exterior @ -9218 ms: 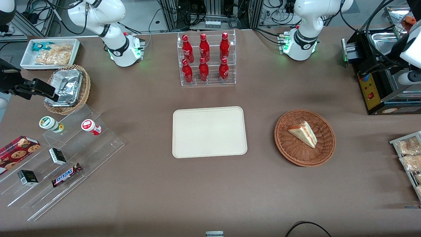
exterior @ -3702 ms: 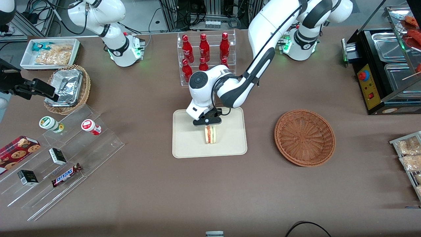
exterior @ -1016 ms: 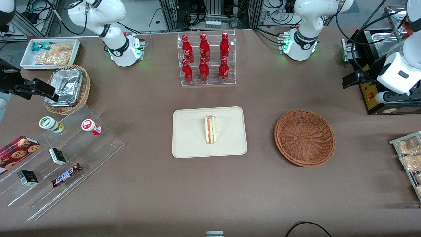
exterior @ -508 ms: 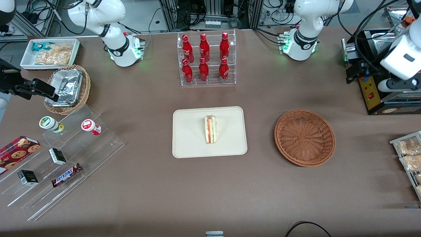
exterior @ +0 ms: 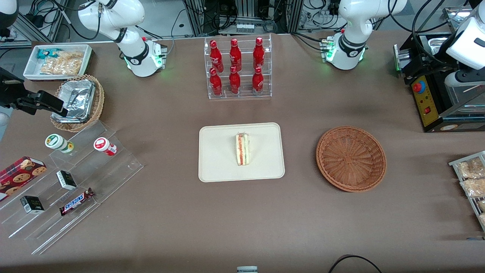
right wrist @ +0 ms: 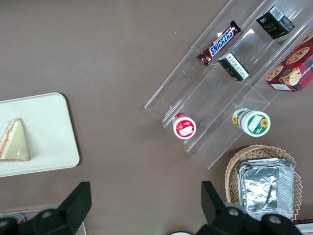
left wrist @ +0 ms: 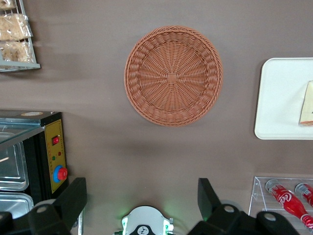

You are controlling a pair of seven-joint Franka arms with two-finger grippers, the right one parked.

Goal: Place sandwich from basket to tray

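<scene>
The sandwich stands on its side on the cream tray, its red and green filling facing up. It also shows in the right wrist view and at the edge of the left wrist view. The reddish-brown basket is empty and lies beside the tray, toward the working arm's end. My left gripper is open and empty, held high above the table near the black machine, well away from basket and tray.
A clear rack of red bottles stands farther from the front camera than the tray. A black machine and a wire rack of packets are at the working arm's end. A stepped acrylic shelf, a foil-filled tan basket and a white bin are at the parked arm's end.
The sandwich went from the basket to the tray and was let go. In the last second my left arm has drawn farther back and up at its own end of the table.
</scene>
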